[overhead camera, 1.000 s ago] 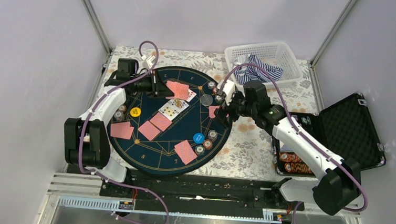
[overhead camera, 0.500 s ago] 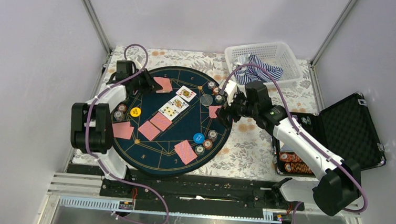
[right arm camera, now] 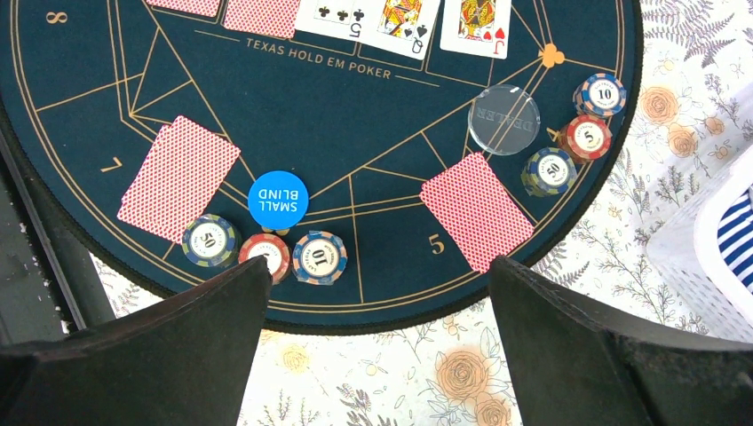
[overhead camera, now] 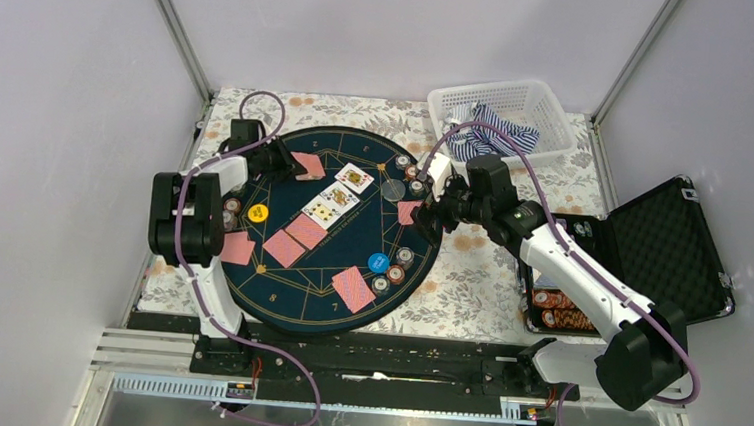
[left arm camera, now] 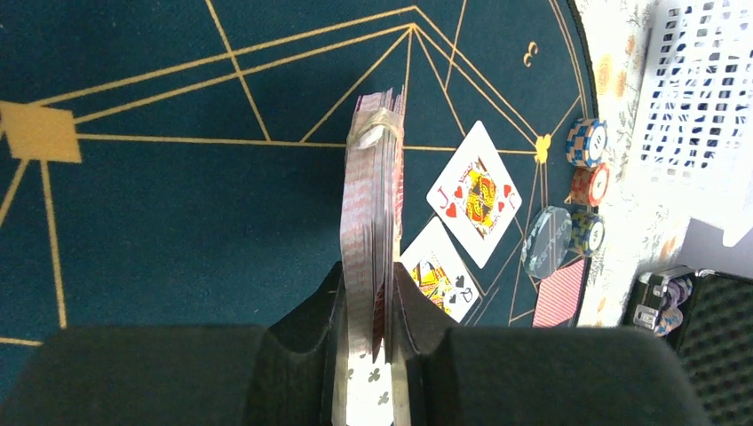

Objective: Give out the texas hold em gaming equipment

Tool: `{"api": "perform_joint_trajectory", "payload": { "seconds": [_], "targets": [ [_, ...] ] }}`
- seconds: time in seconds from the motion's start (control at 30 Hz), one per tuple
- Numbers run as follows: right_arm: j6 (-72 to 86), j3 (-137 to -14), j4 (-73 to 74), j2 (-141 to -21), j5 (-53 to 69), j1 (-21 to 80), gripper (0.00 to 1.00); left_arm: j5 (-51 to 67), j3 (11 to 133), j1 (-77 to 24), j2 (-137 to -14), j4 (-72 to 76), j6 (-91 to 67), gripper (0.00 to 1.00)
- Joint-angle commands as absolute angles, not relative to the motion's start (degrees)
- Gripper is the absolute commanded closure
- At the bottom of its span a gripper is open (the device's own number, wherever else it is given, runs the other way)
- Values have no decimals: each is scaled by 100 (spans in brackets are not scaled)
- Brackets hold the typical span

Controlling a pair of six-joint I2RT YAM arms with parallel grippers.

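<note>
Deck of red-backed playing cards (left arm camera: pixel 373 177) sits pinched edgewise in left gripper (left arm camera: pixel 368 306); lay it down on the mat next; right gripper (right arm camera: pixel 377 271) gapes, empty.

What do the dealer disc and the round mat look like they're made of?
Round mat: probably felt or fabric-topped rubber, matte, no glare, printed gold lines. Dealer disc: likely clear plastic, glossy; the mat shows through it.
</note>
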State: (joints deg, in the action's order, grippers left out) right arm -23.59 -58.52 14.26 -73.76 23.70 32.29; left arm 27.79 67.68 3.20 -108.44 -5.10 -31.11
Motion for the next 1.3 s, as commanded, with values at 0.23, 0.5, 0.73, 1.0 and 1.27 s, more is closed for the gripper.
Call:
{"api": "perform_joint_trajectory", "payload": {
  "seconds": [0.23, 0.5, 0.73, 1.0, 1.27],
  "targets": [
    [-2385, -5906, 1230, -7420, 2608, 3209, 0, 1710, 7182, 335, -10922, -1101, -2894, 66],
    [-2391, -5888, 1235, -7392, 2626, 3210, 0, 1447, 7197, 336, -10763, -1442, -2826, 56],
    [-2395, -5880, 1235, -7389, 2677, 3217, 0, 1442, 7084, 331, -10306, -1578, -2664, 46],
    [-2412, -5875, 1255, -7369, 2705, 3214, 0, 1856, 6996, 274, -9388, -1880, -1702, 40],
    [-2593, -5958, 1768, -7329, 2429, 3187, 0, 1621, 7696, 605, -9347, -2830, 434, 17]
  ]
}}
